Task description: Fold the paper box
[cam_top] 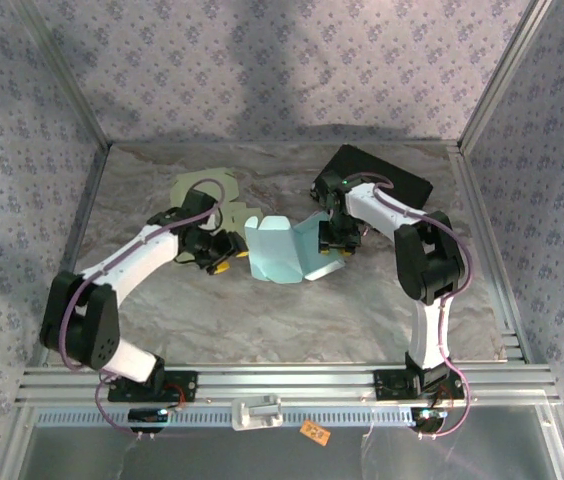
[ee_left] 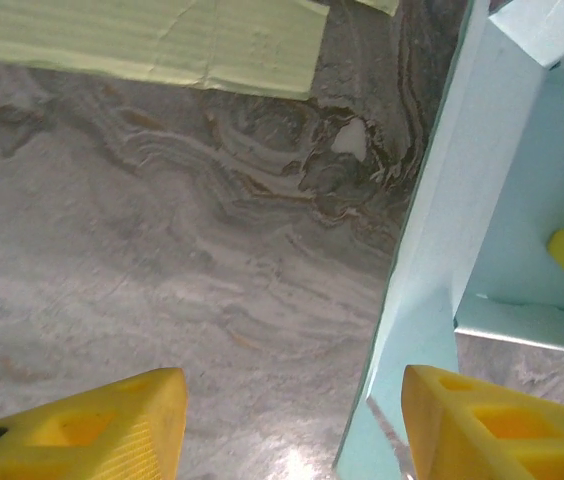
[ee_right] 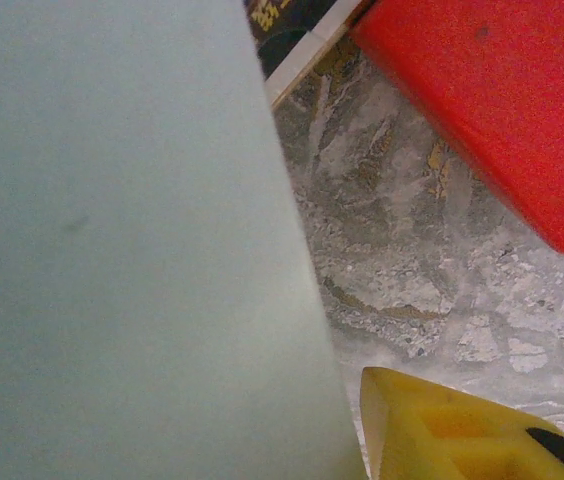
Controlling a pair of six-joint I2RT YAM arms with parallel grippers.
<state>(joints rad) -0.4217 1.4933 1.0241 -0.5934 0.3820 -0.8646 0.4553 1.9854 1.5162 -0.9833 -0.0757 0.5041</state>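
One grey marbled tabletop (cam_top: 262, 320) bears one light-blue, partly folded paper box (cam_top: 277, 250), one flat pale-green cardboard sheet (cam_top: 202, 188) and one black rectangular slab (cam_top: 387, 175); two white-and-black robot arms (cam_top: 137, 255) flank them; one small orange tag (cam_top: 314, 433) lies in front.

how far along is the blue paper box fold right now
Done: the light blue paper box has some walls standing in the top view. In hand: the left jaws stand open by its left wall; the right jaws are at a panel on its right, grip unclear. Left: flaps on the right lie spread out, so it isn't closed. The pale green sheet behind lies flat.
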